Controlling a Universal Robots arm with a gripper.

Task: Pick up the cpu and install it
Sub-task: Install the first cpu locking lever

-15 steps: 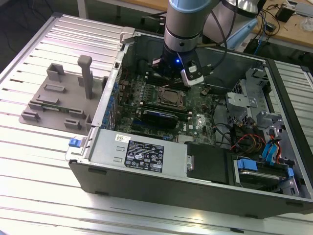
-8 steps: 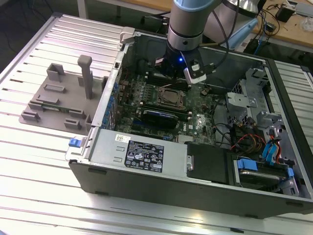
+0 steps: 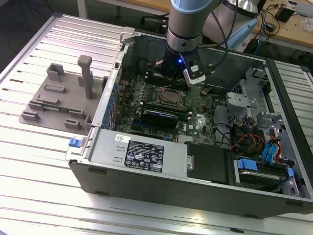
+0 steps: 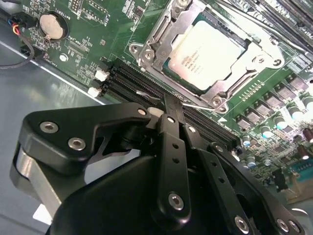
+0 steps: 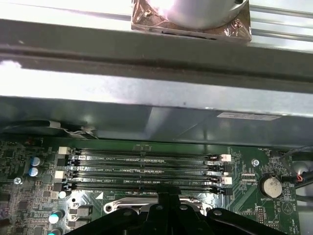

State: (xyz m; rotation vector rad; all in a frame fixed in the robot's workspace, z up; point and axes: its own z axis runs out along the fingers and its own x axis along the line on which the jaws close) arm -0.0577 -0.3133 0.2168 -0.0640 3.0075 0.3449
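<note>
A: How do the fingers [image 4: 168, 105] stand?
B: In the second wrist view the two black fingers are pressed together, tips meeting in one narrow point, with nothing clamped between them.

A: What lies nearest that point?
B: The black memory slots [image 4: 146, 85], directly under the tips. In the first wrist view the same slots [image 5: 142, 169] run crosswise just beyond the fingers [image 5: 168, 196], with white latches at their ends.

A: And the cpu?
B: Just past the tips and apart from them. The cpu [image 4: 205, 51] lies flat in its socket on the green motherboard [image 4: 98, 29], silvery top plate up, with the metal socket frame [image 4: 156, 36] around it.

A: Further out?
B: A round coin battery [image 4: 51, 25] off to the side. In the exterior view the arm [image 3: 185, 24] reaches down into the open computer case [image 3: 195, 166], and beyond the case wall a grey plastic fixture [image 3: 63, 95] with an upright post rests on the ribbed metal surface [image 3: 39, 161].
</note>
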